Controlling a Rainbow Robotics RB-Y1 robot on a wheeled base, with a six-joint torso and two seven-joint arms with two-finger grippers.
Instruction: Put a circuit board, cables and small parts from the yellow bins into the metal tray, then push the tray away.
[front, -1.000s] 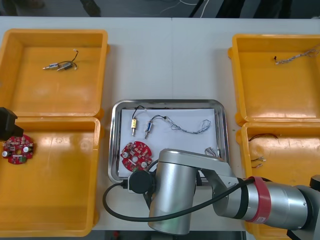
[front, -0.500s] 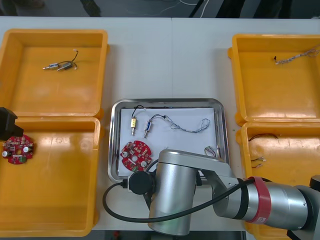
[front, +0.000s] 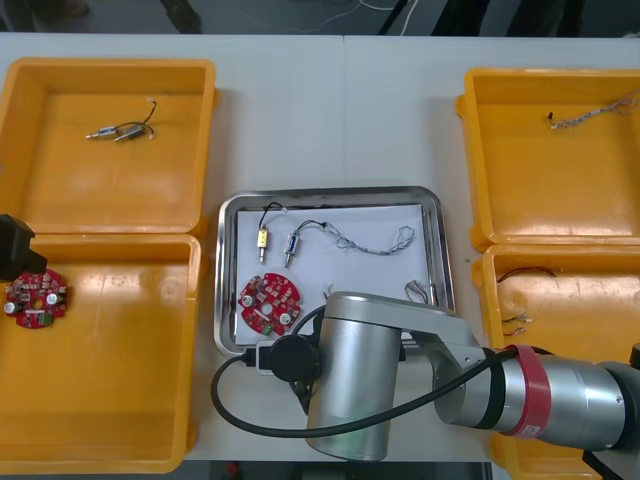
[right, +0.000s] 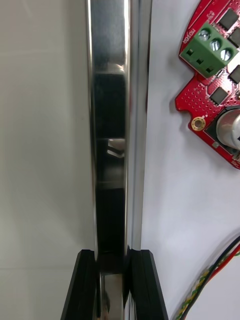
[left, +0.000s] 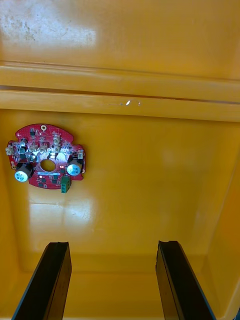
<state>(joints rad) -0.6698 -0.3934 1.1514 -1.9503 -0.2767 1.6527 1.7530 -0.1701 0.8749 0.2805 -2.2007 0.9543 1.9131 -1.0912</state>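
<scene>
The metal tray (front: 331, 194) lies between the yellow bins, white inside. It holds a round red circuit board (front: 270, 303), two small metal parts (front: 264, 239), a twisted blue and white cable (front: 375, 246) and a red and yellow cable (front: 419, 293). My right arm (front: 370, 385) covers the tray's near edge. In the right wrist view my right gripper (right: 112, 256) is shut on the tray's near rim (right: 112, 125), beside the circuit board (right: 215, 75). My left gripper (left: 112, 250) hangs open over the near left bin (left: 150, 90), apart from a second circuit board (left: 45, 162).
The far left bin (front: 110, 70) holds small metal parts (front: 118, 131). A twisted cable (front: 590, 115) lies in the far right bin, and thin cables (front: 520, 300) in the near right bin. Bare table stretches beyond the tray's far edge.
The tray has slid away from me toward the far side, carrying its contents. My right arm has moved forward with it. The left arm has stayed still.
</scene>
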